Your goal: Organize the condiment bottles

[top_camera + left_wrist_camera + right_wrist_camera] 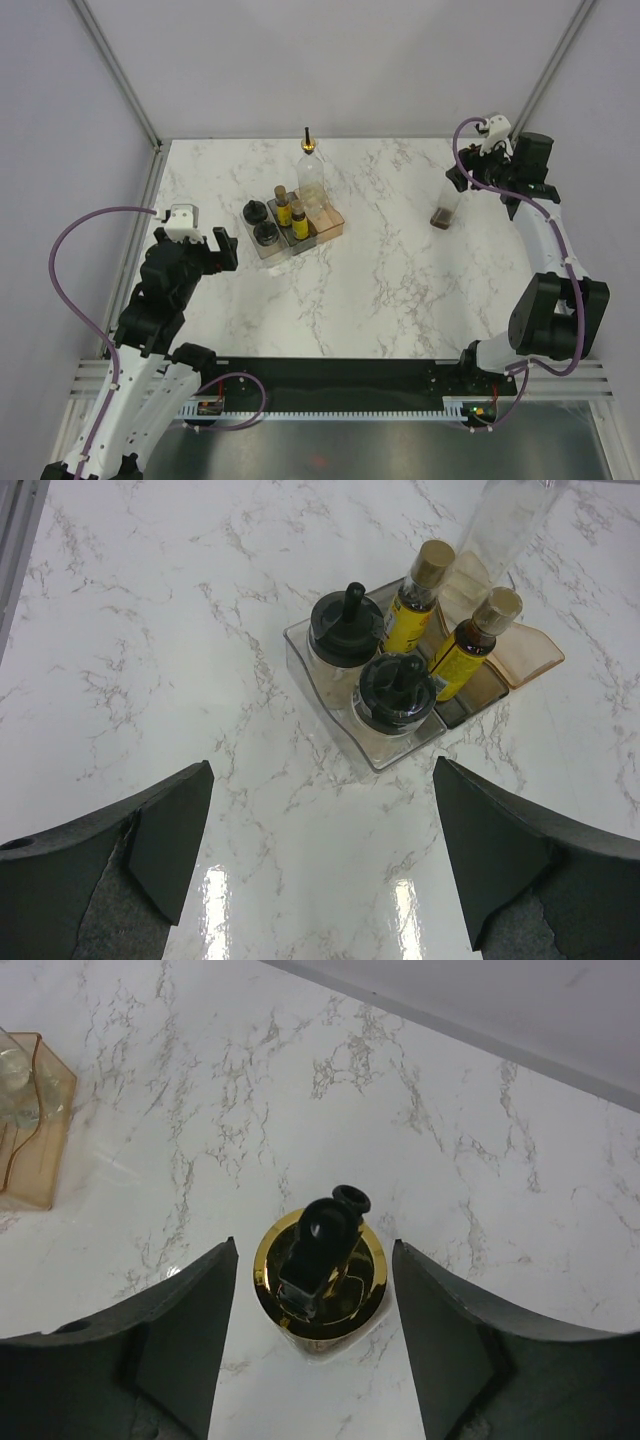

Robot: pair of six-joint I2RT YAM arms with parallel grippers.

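Right gripper straddles the far-right tall bottle at its gold spout, fingers apart and not touching, poised to pinch, while the left gripper hangs wide-spread near the bins.

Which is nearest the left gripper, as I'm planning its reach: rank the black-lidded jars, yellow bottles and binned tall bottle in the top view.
1. Black-lidded jars, left end of the group, facing the left gripper.
2. Yellow bottles, middle.
3. Tall bottle, right and behind.
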